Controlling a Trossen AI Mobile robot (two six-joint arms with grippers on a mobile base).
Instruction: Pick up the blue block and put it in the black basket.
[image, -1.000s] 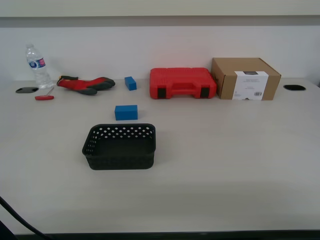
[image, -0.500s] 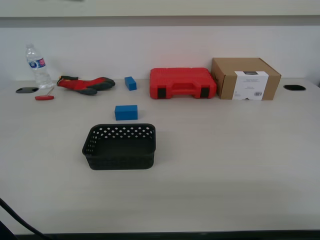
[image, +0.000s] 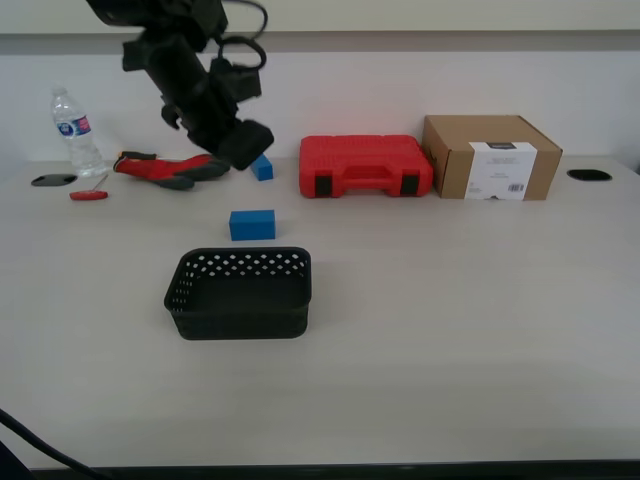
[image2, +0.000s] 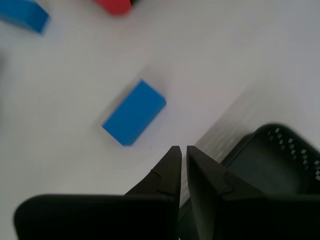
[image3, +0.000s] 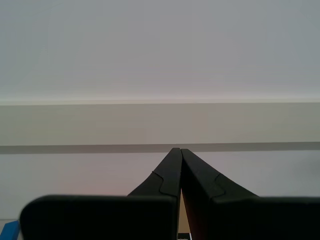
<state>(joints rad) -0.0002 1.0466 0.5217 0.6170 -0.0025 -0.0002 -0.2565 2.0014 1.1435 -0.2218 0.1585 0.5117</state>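
Note:
The blue block (image: 252, 224) lies on the white table, just behind the black basket (image: 240, 320), which stands empty. My first gripper (image: 245, 155) hangs in the air at the back on the exterior view's left, above and behind the block, touching nothing. In the first wrist view its jaws (image2: 181, 148) are shut and empty, with the blue block (image2: 134, 113) ahead of them and the basket (image2: 280, 150) to one side. My second gripper (image3: 177, 150) is shut and empty and faces a bare wall; it does not show in the exterior view.
A smaller blue block (image: 261, 166), a red and grey glove (image: 170, 168), a red tool case (image: 365, 165) and a cardboard box (image: 490, 157) line the back. A water bottle (image: 75, 130) and a red-handled tool (image: 88, 195) are at the far left.
My first arm has come into the exterior view from the top left and now hangs over the back of the table. The block and basket have not moved.

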